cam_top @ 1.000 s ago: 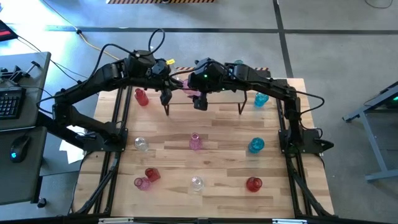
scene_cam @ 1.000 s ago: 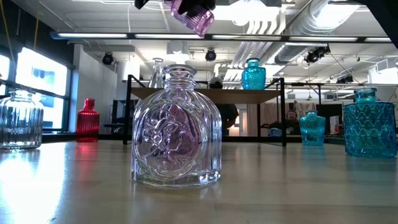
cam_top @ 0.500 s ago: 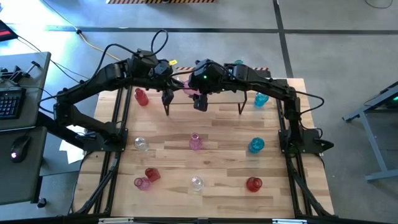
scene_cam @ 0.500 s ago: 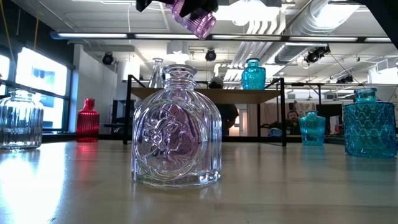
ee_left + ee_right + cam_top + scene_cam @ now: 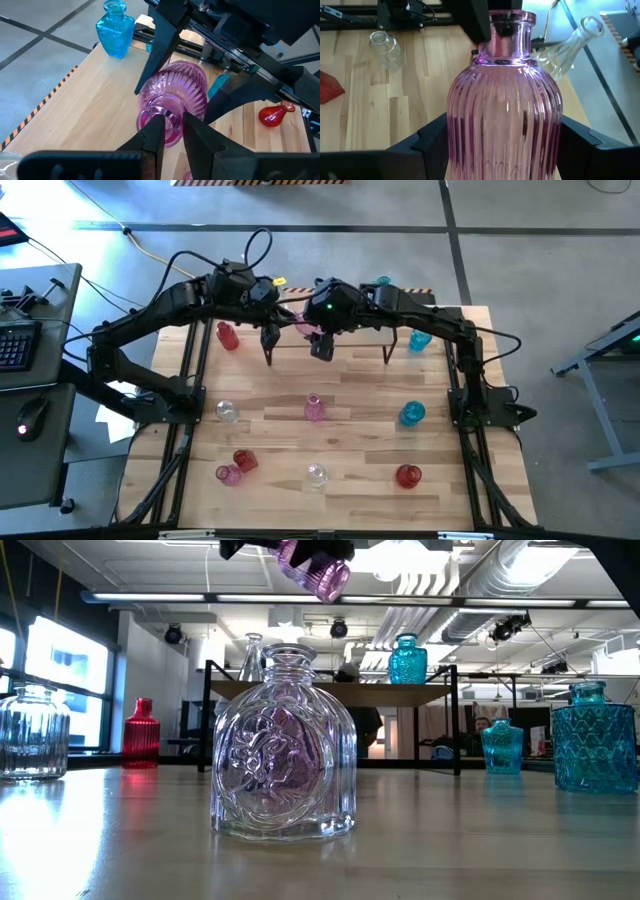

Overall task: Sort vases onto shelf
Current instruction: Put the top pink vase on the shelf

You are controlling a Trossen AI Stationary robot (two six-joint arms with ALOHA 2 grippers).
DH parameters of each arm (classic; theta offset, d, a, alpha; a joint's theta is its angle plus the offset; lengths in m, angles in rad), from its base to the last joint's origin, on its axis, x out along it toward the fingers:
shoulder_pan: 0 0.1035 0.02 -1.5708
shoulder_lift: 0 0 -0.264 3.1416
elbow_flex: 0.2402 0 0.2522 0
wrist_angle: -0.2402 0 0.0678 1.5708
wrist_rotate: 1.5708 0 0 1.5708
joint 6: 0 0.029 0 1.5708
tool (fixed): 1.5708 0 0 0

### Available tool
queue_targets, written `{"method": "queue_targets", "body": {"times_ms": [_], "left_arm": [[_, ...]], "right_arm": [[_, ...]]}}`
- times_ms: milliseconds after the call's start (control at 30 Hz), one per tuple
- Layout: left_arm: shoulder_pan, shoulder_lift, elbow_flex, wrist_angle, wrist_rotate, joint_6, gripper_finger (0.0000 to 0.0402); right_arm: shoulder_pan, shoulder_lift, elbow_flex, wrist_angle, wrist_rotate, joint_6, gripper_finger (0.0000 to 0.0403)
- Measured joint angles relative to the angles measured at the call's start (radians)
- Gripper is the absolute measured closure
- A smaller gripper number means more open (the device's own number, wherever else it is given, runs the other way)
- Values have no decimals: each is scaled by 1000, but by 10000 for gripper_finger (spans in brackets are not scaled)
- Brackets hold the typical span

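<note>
Both grippers had the pink vase (image 5: 175, 102) above the shelf (image 5: 350, 330): right gripper (image 5: 502, 145) squeezed its body, left gripper (image 5: 170, 131) pinched its rim

There are no words, numbers, labels or brand names to read in any of these pictures
</note>
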Motion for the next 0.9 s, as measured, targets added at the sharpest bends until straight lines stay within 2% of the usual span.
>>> {"method": "queue_targets", "body": {"times_ms": [500,900], "left_arm": [[8,-14,0,2,1,-10,296],[50,-67,0,48,1,-11,291]], "right_arm": [[0,-24,0,-64,31,30,156],[-2,-86,0,-76,123,62,156]]}}
